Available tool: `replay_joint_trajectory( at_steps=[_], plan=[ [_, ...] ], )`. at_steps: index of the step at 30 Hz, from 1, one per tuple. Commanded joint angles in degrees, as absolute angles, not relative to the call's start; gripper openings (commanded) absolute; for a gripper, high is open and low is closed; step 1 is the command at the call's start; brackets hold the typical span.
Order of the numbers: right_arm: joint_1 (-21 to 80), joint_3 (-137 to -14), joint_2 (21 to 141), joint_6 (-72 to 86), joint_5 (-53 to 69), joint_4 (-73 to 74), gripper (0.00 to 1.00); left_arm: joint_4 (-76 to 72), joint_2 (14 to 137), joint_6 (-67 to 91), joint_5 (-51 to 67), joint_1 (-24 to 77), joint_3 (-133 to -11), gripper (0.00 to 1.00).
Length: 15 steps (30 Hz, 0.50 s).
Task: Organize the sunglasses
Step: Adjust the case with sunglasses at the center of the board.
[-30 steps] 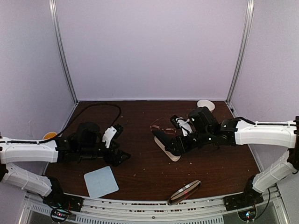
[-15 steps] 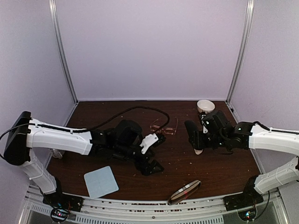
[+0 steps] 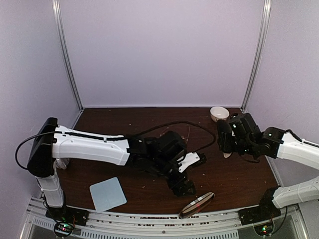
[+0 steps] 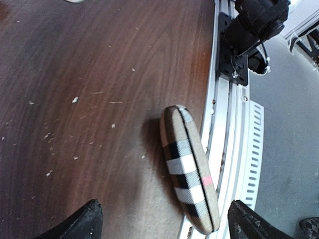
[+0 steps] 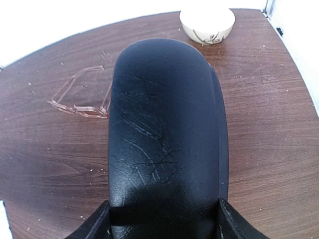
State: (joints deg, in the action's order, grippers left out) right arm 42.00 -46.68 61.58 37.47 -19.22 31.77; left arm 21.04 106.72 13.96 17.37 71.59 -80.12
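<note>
Left claw (image 4: 165, 223) hangs wide open over the tan plaid oblong case (image 4: 189, 169) at the near edge of the dark wooden table (image 4: 75, 59). Right claw (image 5: 164, 226) is clamped on a black oblong case (image 5: 164, 129), with copper wire-framed sunglasses (image 5: 82, 94) nearby.

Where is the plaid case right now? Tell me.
The plaid case lies at the table's near edge beside the metal rail, right of the blue cloth and just ahead of the left arm's open fingers.

Plaid case (image 4: 189, 169), black case (image 5: 164, 134), bowl (image 5: 207, 22)
</note>
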Motion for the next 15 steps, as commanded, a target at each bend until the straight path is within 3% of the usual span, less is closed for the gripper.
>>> replay_joint_trajectory(
  at_steps=[1,7,15],
  plan=[
    [41.77,-47.68,56.94,39.20,-22.58,33.47,0.21,30.84,112.69,16.31,10.47,76.25,-89.86,0.89],
    [41.75,-43.48,49.75,40.83,-22.14,33.13,0.21,41.68,120.49,18.61,5.28,80.02,-100.40,0.83],
    [41.75,-38.04,43.51,41.96,-21.84,32.66,0.21,46.99,127.70,20.32,10.33,80.99,-107.84,0.82]
  ],
)
